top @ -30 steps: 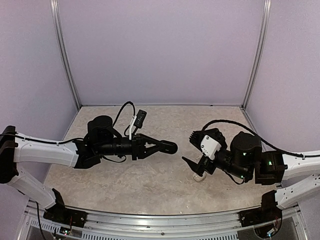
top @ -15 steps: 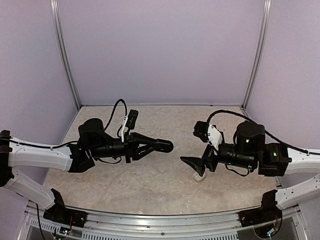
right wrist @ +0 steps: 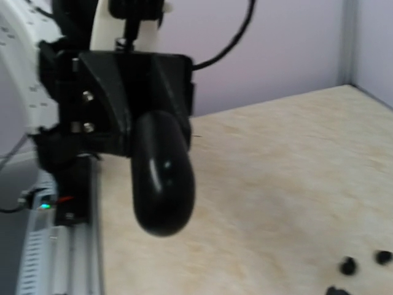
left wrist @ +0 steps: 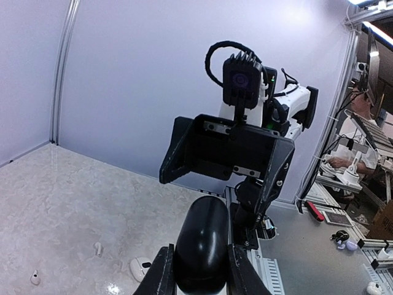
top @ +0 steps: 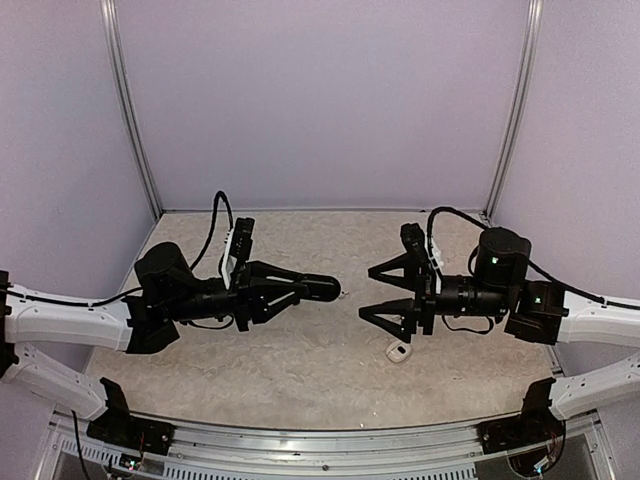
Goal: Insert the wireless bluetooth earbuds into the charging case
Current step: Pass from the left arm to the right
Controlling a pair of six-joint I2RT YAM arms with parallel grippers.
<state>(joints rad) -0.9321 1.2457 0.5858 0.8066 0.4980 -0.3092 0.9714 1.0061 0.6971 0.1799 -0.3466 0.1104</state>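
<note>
My left gripper [top: 298, 287] is shut on a glossy black oval pod [top: 322, 289], the charging case, and holds it level above the table, pointing right. In the left wrist view the pod [left wrist: 202, 236] sits between my fingers [left wrist: 161, 273]. My right gripper [top: 374, 293] is open wide and empty, facing the pod from the right with a gap between them. Its own fingers do not show in the right wrist view, which shows the pod [right wrist: 163, 184] head-on. Three tiny black rounded bits, possibly the earbuds [right wrist: 348, 265], lie on the table at that view's lower right.
A small white object [top: 397, 351] lies on the table below my right gripper; it also shows in the left wrist view [left wrist: 140, 268]. Two tiny white pieces [left wrist: 97, 248] lie left of it. Purple walls enclose the table; a metal rail [top: 320, 440] runs along the near edge.
My right gripper has risen from the white object and turned toward the left arm, still open wide. My left arm has drawn back to the left, still holding the pod.
</note>
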